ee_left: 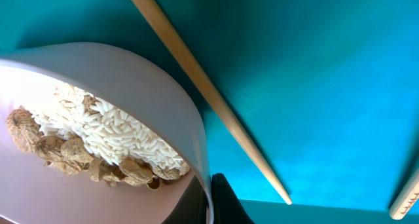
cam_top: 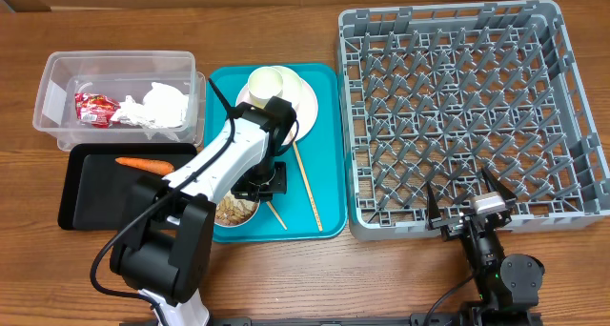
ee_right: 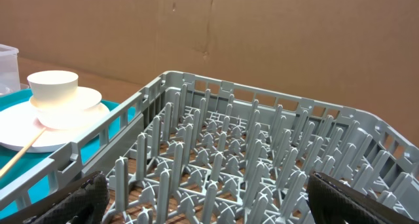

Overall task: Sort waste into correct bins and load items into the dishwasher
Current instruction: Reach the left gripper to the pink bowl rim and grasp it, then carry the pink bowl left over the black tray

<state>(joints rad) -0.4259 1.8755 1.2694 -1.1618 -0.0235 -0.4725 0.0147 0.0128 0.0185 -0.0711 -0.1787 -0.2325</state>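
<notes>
My left gripper (cam_top: 257,186) is shut on the rim of the small white bowl (cam_top: 233,212), which holds white rice-like grains (ee_left: 111,129) and beige food scraps (ee_left: 59,152); the jaws (ee_left: 211,201) pinch the bowl's wall. The bowl sits at the front of the teal tray (cam_top: 324,126). Two wooden chopsticks (cam_top: 307,188) lie on the tray. A white cup (cam_top: 272,81) stands in a white bowl on the white plate (cam_top: 303,102). The clear tub (cam_top: 57,78) holds the red wrapper (cam_top: 95,109) and crumpled paper (cam_top: 162,107). The carrot (cam_top: 143,162) lies in the black tray (cam_top: 86,188). My right gripper (cam_top: 467,197) is open and empty over the front edge of the grey rack (cam_top: 467,107).
The rack (ee_right: 216,158) fills the right half of the table, its pegs upright. The plate and cup (ee_right: 54,90) show left of it in the right wrist view. A brown cardboard wall stands behind the table.
</notes>
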